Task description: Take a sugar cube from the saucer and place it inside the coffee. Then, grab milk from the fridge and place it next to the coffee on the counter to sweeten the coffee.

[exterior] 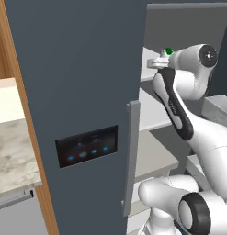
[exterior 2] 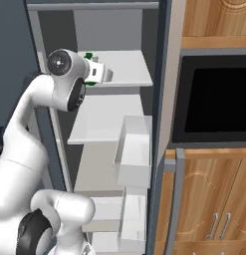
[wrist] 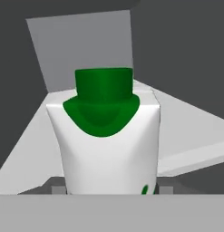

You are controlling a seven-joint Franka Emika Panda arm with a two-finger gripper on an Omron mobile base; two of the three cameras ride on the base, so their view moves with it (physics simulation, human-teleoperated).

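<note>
One milk [wrist: 109, 136] carton, upright on upper fridge [exterior: 82, 92] shelf [exterior 2: 125, 74], near its front edge. Light, thin-walled, smooth-sided; best pinched mid-body, below green cap. End effector [wrist: 112, 190] half open astride carton base; actual contact cannot be told.

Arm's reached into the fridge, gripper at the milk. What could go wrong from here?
1. In the hand view the milk carton sits between the fingertips; whether the gripper truly clamps it can't be told, so it may slip when lifted.
2. The milk stands on an upper fridge shelf with the fridge's top above; lifting too high could knock its green cap.
3. The fridge door stands close beside the arm; a wide swing out could hit it.
</note>
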